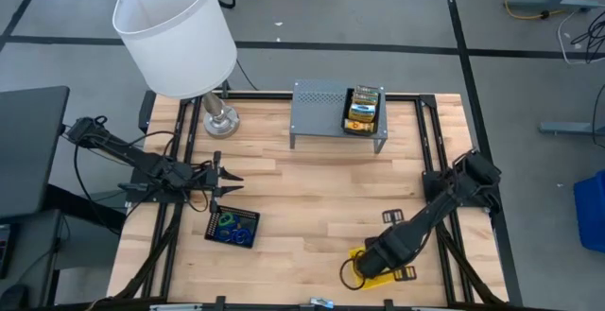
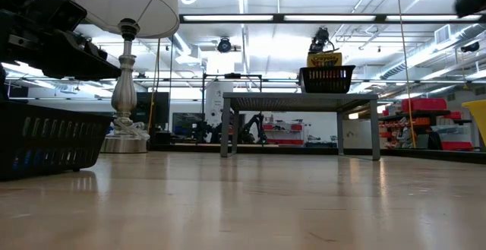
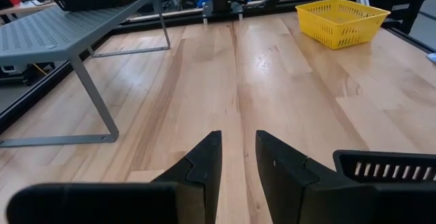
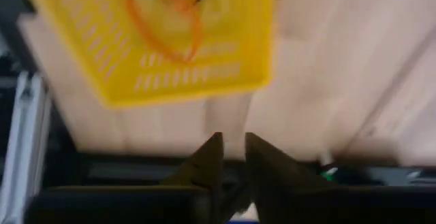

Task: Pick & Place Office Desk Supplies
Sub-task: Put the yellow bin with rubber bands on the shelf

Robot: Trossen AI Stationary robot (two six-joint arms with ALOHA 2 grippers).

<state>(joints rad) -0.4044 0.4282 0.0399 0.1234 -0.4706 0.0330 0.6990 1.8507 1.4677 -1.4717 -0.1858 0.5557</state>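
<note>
Near the front right corner of the bench [image 1: 312, 207], the right claw [image 4: 231, 157] hangs over the yellow tray [image 1: 371, 264]; from overhead the arm hides most of that tray, only a yellow edge and a black cable loop [image 1: 348, 275] poking out. Right wrist view fills the gap: tray seen from above, orange loop lying inside, blurred. Claw fingers sit a narrow gap apart, nothing between them, tips off the tray toward the bench edge.

Left claw [image 1: 224, 182] hovers at the left side, just behind the black mesh tray [image 1: 233, 227]. Its wrist view shows the fingers [image 3: 204, 166] slightly apart, empty, with only the mesh tray's rim cut off at the frame corner. Overhead shows blue and green loops in that tray; can't count them.

Grey shelf [image 1: 326, 112] stands at the back centre, a second black mesh tray [image 1: 364, 111] on its right end holding crayon boxes [image 1: 365, 108]. Low view shows one box top above that basket, labels unreadable. Low view misses the right claw; left mesh tray looms large at its left edge, cropped.

Lamp [image 1: 175, 32] stands back left, shade covering its stem from above.
</note>
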